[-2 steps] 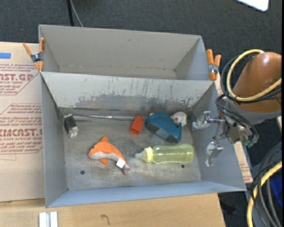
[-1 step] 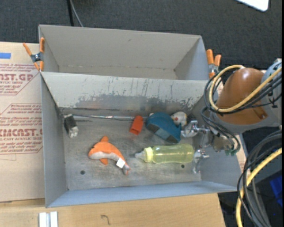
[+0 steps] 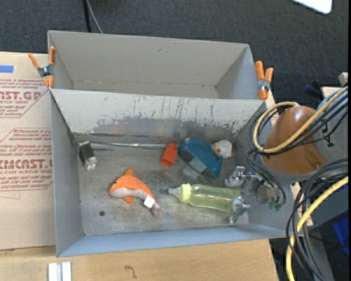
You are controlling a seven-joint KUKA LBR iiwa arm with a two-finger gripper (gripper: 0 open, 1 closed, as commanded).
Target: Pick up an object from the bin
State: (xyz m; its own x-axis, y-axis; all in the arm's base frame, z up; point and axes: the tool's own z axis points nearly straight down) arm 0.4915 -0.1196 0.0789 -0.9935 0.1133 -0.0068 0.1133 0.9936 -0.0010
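The bottle (image 3: 203, 196), near the bin's (image 3: 67, 180) front-right corner, looks round enough to roll from the gripper's (image 3: 240, 192) spread claw.

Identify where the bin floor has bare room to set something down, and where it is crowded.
Bare: the front-left corner, between the orange fish toy and the bin's left wall. Crowded: the right side, where the blue object, yellow-green bottle and gripper bunch together.

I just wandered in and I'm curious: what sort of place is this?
Probably a robotics test lab. A grey metal bin holds loose oddments, such as an orange-and-white fish-shaped toy and a yellow-green plastic baby bottle, and a cable-draped robot arm reaches in beside them.
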